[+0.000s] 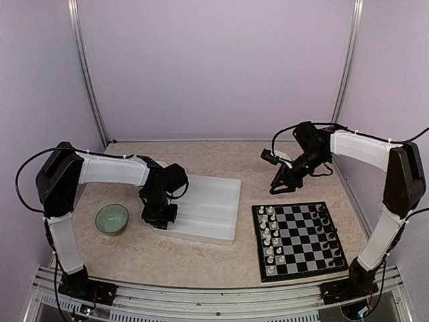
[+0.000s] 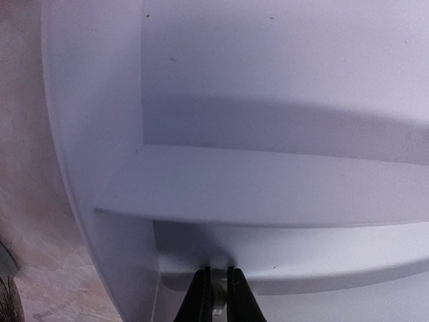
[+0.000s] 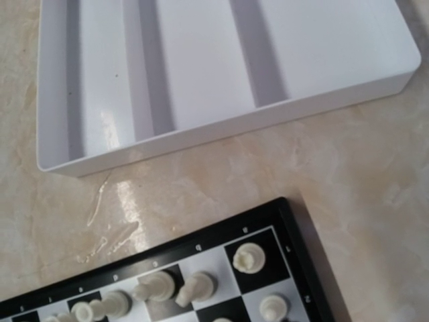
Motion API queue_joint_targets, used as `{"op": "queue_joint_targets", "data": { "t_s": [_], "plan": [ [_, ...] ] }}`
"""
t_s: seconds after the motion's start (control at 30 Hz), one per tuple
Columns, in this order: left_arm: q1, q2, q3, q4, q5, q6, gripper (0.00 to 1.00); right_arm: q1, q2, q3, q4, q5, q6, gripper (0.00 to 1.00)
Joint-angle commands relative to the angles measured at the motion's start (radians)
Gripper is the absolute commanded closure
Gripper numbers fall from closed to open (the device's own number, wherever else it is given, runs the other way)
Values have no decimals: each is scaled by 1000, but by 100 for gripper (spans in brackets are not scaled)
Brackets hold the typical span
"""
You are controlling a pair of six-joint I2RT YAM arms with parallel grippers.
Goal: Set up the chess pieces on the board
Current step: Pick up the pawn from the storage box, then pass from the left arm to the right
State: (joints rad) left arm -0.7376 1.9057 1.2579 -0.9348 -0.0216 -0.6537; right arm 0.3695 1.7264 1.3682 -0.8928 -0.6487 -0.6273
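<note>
The board (image 1: 257,245) lies at the right front. White chess pieces (image 1: 268,235) stand in its two left columns and black pieces (image 1: 323,231) in its two right columns. My left gripper (image 1: 159,216) is low over the left end of the white tray (image 1: 214,201). In the left wrist view its fingertips (image 2: 216,274) are shut on a small pale piece (image 2: 216,298), down in a tray compartment. My right gripper (image 1: 277,188) hangs open and empty above the table behind the board. The right wrist view shows the board's corner (image 3: 201,235) and white pieces (image 3: 248,258); one piece (image 3: 194,290) leans.
A green bowl (image 1: 112,219) sits on the table left of the tray. The tray's compartments (image 3: 201,74) show no pieces in the right wrist view. Bare marbled table (image 3: 221,168) lies between tray and board. Walls enclose the back and both sides.
</note>
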Motion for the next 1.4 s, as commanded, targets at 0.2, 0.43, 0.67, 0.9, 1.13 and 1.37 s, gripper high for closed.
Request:
{"op": "queue_joint_targets", "data": {
  "t_s": [0.2,0.43,0.67,0.9,1.13,1.37],
  "plan": [
    [8,-28,34,17,51,40,100,22,1,36,-12,-3,-1,59],
    [50,-84,126,23,85,43,100,62,17,119,-15,0,-3,59],
    [70,-121,109,96,160,9,100,136,40,160,9,-34,11,59],
    [66,-161,36,277,257,-56,100,155,89,242,29,-87,33,59],
    [18,-191,-96,508,201,-3,100,254,85,211,52,-47,45,58],
    [24,-232,-198,690,187,27,100,324,2,-58,375,16,160,58]
  ]
}}
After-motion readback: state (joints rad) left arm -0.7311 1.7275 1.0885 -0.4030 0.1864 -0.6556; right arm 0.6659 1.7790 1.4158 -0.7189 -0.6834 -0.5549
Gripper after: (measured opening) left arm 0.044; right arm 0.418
